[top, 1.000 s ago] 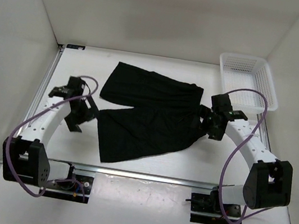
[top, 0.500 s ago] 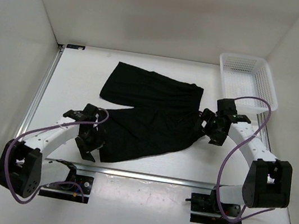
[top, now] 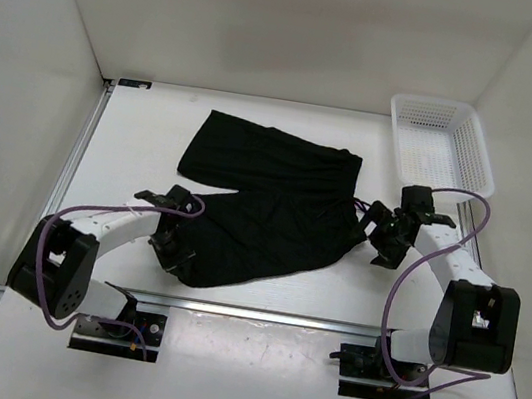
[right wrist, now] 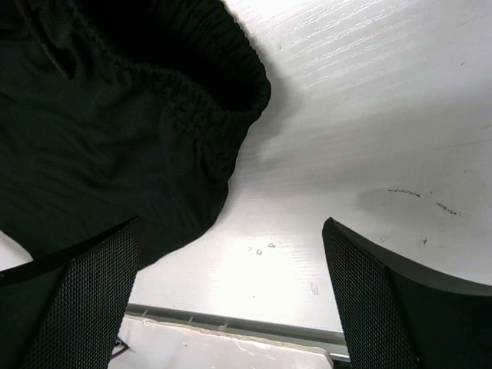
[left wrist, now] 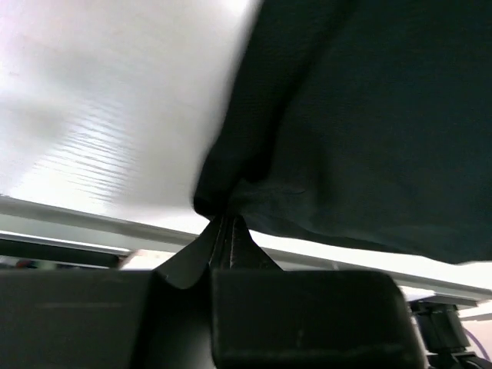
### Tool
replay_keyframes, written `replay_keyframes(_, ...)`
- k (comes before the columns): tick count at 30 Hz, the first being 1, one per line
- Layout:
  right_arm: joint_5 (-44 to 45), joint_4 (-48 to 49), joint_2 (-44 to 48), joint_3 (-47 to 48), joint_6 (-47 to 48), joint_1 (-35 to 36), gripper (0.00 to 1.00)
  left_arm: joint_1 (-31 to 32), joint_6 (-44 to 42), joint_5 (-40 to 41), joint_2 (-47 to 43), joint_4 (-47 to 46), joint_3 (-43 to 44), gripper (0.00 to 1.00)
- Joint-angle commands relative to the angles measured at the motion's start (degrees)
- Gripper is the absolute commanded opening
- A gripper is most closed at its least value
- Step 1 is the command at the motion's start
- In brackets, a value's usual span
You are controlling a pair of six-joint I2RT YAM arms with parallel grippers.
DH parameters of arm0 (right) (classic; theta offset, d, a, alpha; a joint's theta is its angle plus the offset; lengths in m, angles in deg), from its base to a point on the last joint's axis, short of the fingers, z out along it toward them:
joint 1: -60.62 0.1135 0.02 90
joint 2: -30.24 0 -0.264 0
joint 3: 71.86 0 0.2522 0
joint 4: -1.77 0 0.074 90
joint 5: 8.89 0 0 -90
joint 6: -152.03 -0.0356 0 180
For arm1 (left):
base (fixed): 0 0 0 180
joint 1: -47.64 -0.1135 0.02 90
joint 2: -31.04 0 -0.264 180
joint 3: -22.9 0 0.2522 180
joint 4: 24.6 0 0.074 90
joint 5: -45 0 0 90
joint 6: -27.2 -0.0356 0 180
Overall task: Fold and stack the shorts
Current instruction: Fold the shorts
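The black shorts (top: 266,200) lie spread flat in the middle of the table, waistband to the right and both legs to the left. My left gripper (top: 177,249) is at the near-left corner of the near leg. In the left wrist view its fingers (left wrist: 223,231) are shut on a pinch of the shorts' hem (left wrist: 231,188). My right gripper (top: 379,240) hovers just right of the waistband end, open. The right wrist view shows bare table between its fingers (right wrist: 84,296) and the gathered waistband (right wrist: 177,108) to the upper left, apart from them.
A white mesh basket (top: 442,141) stands at the back right corner. A metal rail (top: 258,313) runs along the table's near edge, close below both grippers. White walls close in the left, back and right sides.
My left arm swung in toward the near leg's corner and its gripper shut on the hem. My right gripper drifted a little toward the near edge, beside the waistband, and stayed open.
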Motion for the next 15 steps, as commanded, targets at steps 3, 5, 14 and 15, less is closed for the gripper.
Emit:
replay_keyframes(3,-2.2,2.7,-0.1,-1.1,-0.6,-2.1,1.0,0.2,-0.1,4.3,-3.8,1.1,6.8,0.1)
replay_keyframes(5,-2.2,3.5,-0.8,-1.7,-0.6,-3.0,1.0,0.2,-0.1,5.4,-4.8,2.7,8.3,0.1)
replay_keyframes(14,-6.3,10.4,-4.6,-4.1,-3.8,-3.6,0.74,0.2,-0.1,6.5,-6.1,5.0,10.0,0.1)
replay_keyframes(15,-6.3,11.8,-5.1,-4.6,-4.4,-3.6,0.72,0.2,-0.1,7.0,-6.8,5.0,10.0,0.1)
